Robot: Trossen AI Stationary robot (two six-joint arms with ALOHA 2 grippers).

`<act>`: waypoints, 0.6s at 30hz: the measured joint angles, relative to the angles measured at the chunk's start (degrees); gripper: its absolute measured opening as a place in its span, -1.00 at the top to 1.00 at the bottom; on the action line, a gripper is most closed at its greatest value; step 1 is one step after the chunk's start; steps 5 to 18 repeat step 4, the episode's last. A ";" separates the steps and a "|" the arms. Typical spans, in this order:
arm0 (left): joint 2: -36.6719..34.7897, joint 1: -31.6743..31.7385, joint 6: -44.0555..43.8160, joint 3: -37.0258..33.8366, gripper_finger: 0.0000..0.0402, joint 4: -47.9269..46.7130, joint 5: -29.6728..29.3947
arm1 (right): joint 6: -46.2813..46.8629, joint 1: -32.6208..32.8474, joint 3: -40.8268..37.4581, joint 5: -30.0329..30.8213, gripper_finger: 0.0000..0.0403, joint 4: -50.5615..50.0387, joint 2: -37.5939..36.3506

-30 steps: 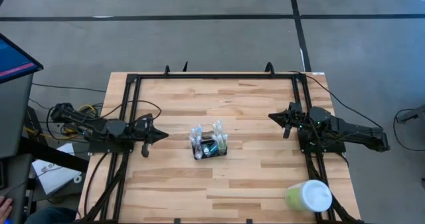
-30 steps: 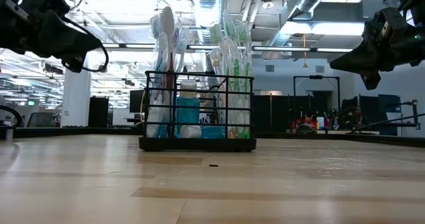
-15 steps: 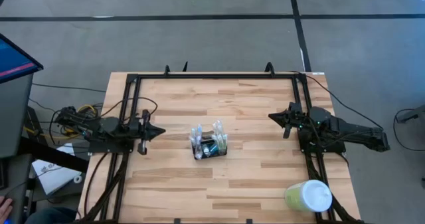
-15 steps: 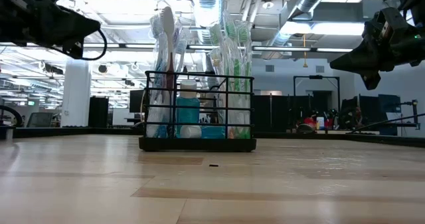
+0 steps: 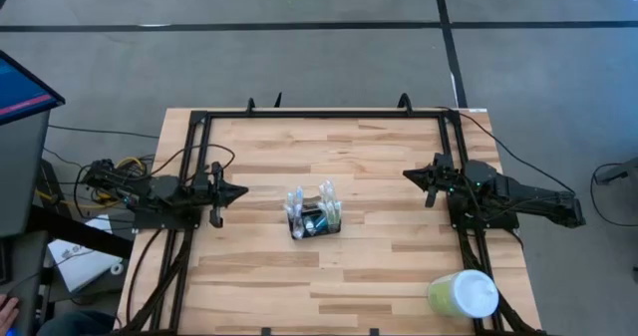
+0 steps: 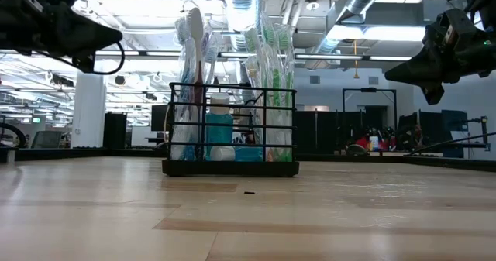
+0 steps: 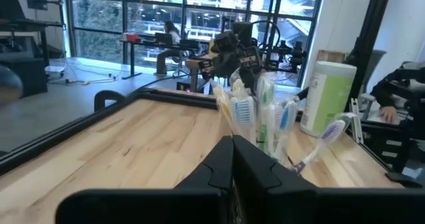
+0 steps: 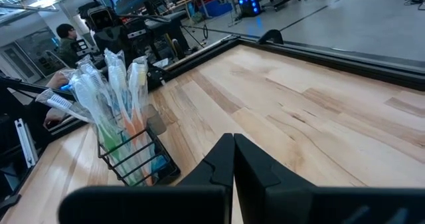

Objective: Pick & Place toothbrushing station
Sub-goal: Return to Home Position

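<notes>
From above, the toothbrushing station (image 5: 315, 217) stands on the wooden table (image 5: 379, 157) near its middle, a small black wire holder with wrapped toothbrushes (image 5: 326, 194) sticking out of its top. The left gripper (image 5: 242, 190) hangs over the table's left side, pointing towards the station and well apart from it. The right gripper (image 5: 409, 174) hangs over the right side, also pointing inward and well clear. A white canister with a green label lies at the table's near right corner. From table height, the station (image 6: 230, 129) sits upright on the wood with the toothbrushes (image 6: 267, 75) rising from it and a teal bottle (image 6: 219, 133) inside; the left gripper (image 6: 112, 36) is high at one edge and the right gripper (image 6: 391, 71) high at the other, neither touching anything. In the left wrist view, the left gripper (image 7: 232, 144) has its two fingers pressed together with nothing between them; beyond it the toothbrushes (image 7: 255, 111) show in the station, with the canister farther off. In the right wrist view, the right gripper (image 8: 233, 139) likewise has its fingers pressed flat together and empty, and the station (image 8: 133, 154) stands ahead on the table with its toothbrushes (image 8: 109, 91) upright; a person (image 8: 66, 41) shows in the room behind.
</notes>
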 joint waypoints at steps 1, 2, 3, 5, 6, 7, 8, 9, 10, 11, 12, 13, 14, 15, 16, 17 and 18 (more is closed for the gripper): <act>0.25 0.00 0.01 -0.06 1.00 0.26 0.00 | 0.00 0.01 0.00 0.00 1.00 0.01 0.00; 0.48 0.00 0.00 -0.07 1.00 0.48 -0.01 | 0.00 0.00 0.00 0.00 1.00 0.01 0.00; 0.71 0.00 0.01 -0.08 1.00 0.57 -0.03 | 0.00 0.02 0.00 0.00 1.00 0.02 0.00; 0.98 0.00 0.01 -0.08 1.00 0.61 -0.03 | 0.00 0.01 0.00 0.00 1.00 0.02 0.00; 0.98 0.00 0.01 -0.08 1.00 0.61 -0.03 | 0.00 0.01 0.00 0.00 1.00 0.02 0.00; 0.98 0.00 0.01 -0.08 1.00 0.61 -0.03 | 0.00 0.01 0.00 0.00 1.00 0.02 0.00; 0.98 0.00 0.01 -0.08 1.00 0.61 -0.03 | 0.00 0.01 0.00 0.00 1.00 0.02 0.00; 0.98 0.00 0.01 -0.08 1.00 0.61 -0.03 | 0.00 0.01 0.00 0.00 1.00 0.02 0.00; 0.98 0.00 0.01 -0.08 1.00 0.61 -0.03 | 0.00 0.01 0.00 0.00 1.00 0.02 0.00; 0.98 0.00 0.01 -0.08 1.00 0.61 -0.03 | 0.00 0.01 0.00 0.00 1.00 0.02 0.00; 0.98 0.00 0.01 -0.08 1.00 0.61 -0.03 | 0.00 0.01 0.00 0.00 1.00 0.02 0.00; 0.98 0.00 0.01 -0.08 1.00 0.61 -0.03 | 0.00 0.01 0.00 0.00 1.00 0.02 0.00; 0.98 0.00 0.01 -0.08 1.00 0.61 -0.03 | 0.00 0.01 0.00 0.00 1.00 0.02 0.00; 0.98 0.00 0.01 -0.08 1.00 0.61 -0.03 | 0.00 0.01 0.00 0.00 1.00 0.02 0.00; 0.98 0.00 0.01 -0.08 1.00 0.61 -0.03 | 0.00 0.01 0.00 0.00 1.00 0.02 0.00; 0.98 0.00 0.01 -0.08 1.00 0.61 -0.03 | 0.00 0.01 0.00 0.00 1.00 0.02 0.00; 0.98 0.00 0.01 -0.08 1.00 0.61 -0.03 | 0.00 0.01 0.00 0.00 1.00 0.02 0.00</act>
